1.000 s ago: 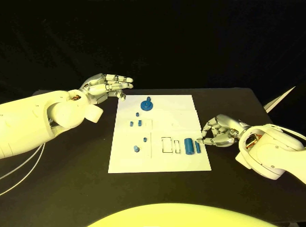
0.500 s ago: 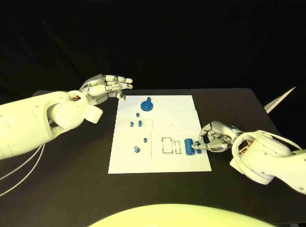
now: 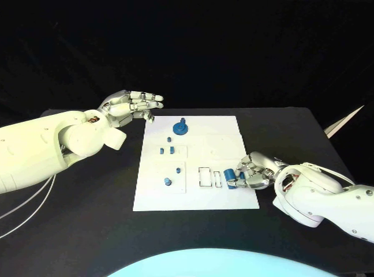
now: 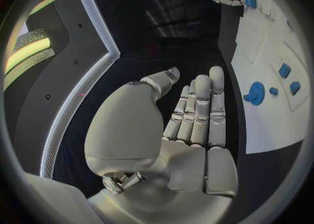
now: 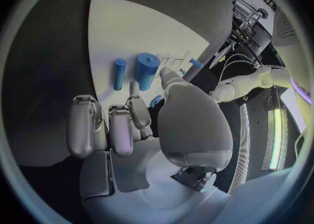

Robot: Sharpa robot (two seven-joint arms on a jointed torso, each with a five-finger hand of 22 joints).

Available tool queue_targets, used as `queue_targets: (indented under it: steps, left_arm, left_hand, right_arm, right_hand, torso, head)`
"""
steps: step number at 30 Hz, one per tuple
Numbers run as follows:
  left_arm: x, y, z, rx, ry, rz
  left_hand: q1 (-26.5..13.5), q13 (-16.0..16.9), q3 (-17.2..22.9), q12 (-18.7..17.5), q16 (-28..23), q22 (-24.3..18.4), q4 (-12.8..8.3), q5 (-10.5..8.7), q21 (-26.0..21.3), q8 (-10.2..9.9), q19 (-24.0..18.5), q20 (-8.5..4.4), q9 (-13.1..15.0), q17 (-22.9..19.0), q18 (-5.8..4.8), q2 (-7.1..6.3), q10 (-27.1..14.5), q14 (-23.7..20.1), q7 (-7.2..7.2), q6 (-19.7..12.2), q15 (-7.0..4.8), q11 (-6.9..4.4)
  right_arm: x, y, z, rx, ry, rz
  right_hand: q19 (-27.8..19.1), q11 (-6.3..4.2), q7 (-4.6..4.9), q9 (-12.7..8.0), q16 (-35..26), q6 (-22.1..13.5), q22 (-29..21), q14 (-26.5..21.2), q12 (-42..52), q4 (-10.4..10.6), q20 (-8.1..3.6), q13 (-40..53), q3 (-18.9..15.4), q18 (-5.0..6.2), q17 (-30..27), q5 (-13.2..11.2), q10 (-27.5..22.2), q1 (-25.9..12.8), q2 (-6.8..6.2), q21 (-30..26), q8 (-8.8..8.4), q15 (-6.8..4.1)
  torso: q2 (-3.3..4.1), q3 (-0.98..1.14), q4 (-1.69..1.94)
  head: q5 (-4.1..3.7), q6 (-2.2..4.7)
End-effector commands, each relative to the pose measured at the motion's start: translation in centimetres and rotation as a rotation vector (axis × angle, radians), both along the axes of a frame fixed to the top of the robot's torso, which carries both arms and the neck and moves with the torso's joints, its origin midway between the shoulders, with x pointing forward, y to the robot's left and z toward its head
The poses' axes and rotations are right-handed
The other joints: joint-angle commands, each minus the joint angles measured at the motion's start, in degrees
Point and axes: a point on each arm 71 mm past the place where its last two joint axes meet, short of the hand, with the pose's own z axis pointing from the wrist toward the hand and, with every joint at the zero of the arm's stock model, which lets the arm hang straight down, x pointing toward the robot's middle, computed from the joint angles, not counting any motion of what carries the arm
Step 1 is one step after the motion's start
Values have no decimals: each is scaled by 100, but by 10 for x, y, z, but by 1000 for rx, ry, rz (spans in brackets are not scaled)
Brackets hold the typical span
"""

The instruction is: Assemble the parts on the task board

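The white task board [image 3: 205, 137] lies in the middle of the black table. A blue round part with a knob [image 3: 180, 128] [image 4: 255, 93] stands near its far edge. Small blue pieces [image 3: 166, 150] sit down its left side. Two blue cylinders lie by the right edge, a thick one [image 5: 146, 70] [image 3: 229, 175] and a thin one [image 5: 118, 74]. My right hand [image 3: 252, 172] [image 5: 124, 124] hovers over them with fingers bent and nothing between them. Its thumb reaches beside the thick cylinder. My left hand [image 3: 133, 107] [image 4: 193, 114] is raised off the board's far left corner, fingers straight, holding nothing.
Two outlined rectangular slots [image 3: 209, 177] lie just left of the cylinders. A pale pointed object [image 3: 341, 122] sticks up at the table's far right edge. Bare black table [image 3: 87, 196] lies on both sides of the board.
My right hand has moved left onto the board's right edge, over the two cylinders. The left hand has stayed where it was.
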Motion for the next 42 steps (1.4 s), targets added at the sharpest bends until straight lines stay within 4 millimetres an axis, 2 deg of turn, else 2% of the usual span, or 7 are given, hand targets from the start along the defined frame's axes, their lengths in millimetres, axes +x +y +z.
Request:
queue_targets:
  steps: [1, 12, 18, 22, 25, 30, 42]
  left_arm:
    - [-1, -1, 0, -4, 0, -6]
    - [-1, -1, 0, -3, 2, -7]
    - [-1, -1, 0, -3, 5, -10]
    - [-1, -1, 0, -3, 6, -10]
    - [-1, 0, 0, -2, 6, -10]
    - [-1, 0, 0, -1, 7, -10]
    - [-1, 1, 0, 2, 11, -9]
  left_hand:
    - [-45, -53, -205, 70, -55, -57, 87, -13, -91, 97, -5, 6, -51, -56, -94, 72, -83, -33, 35, -39, 11, 14]
    - [-45, -53, -212, 78, -53, -63, 93, -12, -98, 103, -3, 6, -56, -58, -94, 77, -86, -35, 34, -38, 11, 14]
    - [-45, -53, -212, 78, -53, -63, 93, -12, -98, 103, -3, 6, -56, -58, -94, 77, -86, -35, 34, -38, 11, 14]
    - [-46, -54, -215, 80, -53, -66, 96, -13, -101, 106, -3, 6, -58, -59, -94, 77, -89, -37, 35, -39, 11, 14]
    - [-46, -54, -215, 80, -53, -66, 96, -13, -101, 106, -3, 6, -58, -59, -94, 77, -89, -37, 35, -39, 11, 14]
    - [-46, -54, -215, 80, -53, -66, 96, -13, -101, 106, -3, 6, -58, -59, -94, 77, -89, -37, 35, -39, 11, 14]
    - [-48, -54, -220, 83, -53, -70, 100, -13, -106, 108, -3, 7, -61, -60, -95, 78, -93, -39, 36, -40, 12, 15]
  right_arm:
    - [0, 3, -2, -4, 5, 6]
    - [6, 6, -12, -51, 25, 6]
    - [8, 9, -15, -68, 27, 6]
    - [8, 11, -15, -65, 26, 5]
    - [7, 13, -14, -44, 17, -2]
    - [5, 16, -10, 11, -3, -18]
    - [3, 18, 15, 132, -27, -62]
  right_hand:
    - [310, -23, -4, 31, 97, -99, 883, 455, 134, 36, -19, 92, -227, -127, 570, 112, 192, -15, 160, 114, 161, -15]
    - [307, -26, -9, 26, 97, -87, 880, 455, 119, 36, -20, 80, -263, -125, 573, 111, 180, -27, 195, 106, 176, -17]
    - [313, -39, -24, 13, 107, -48, 897, 460, 124, 13, -26, 109, -278, -129, 603, 140, 195, 78, 284, 123, 214, -27]
    - [315, -61, -46, -30, 107, 17, 909, 460, 116, 1, -42, 134, -202, -130, 610, 209, 211, 309, 412, 126, 243, -45]
    - [322, -82, -67, -80, 107, 110, 926, 461, 131, 21, -58, 183, -106, -133, 615, 492, 253, 379, 476, 139, 235, -63]
    - [350, -125, -116, -133, 121, 255, 972, 472, 172, 25, -86, 269, 57, -147, 661, 781, 335, 392, 540, 200, 223, -98]
    - [401, -198, -196, -175, 146, 464, 1054, 489, 279, 37, -146, 445, 303, -174, 738, 1056, 497, 205, 620, 319, 239, -162]
  torso:
    - [1, -2, 0]
    - [-2, -2, 1]
    - [-2, -4, 1]
    - [-2, -3, -2]
    - [-6, 1, -4]
    - [-4, 4, -6]
    - [-4, -4, -9]
  head:
    - [11, 3]
    - [28, -9]
    - [17, -12]
    - [21, -8]
    - [35, 1]
    - [48, 10]
    - [30, 35]
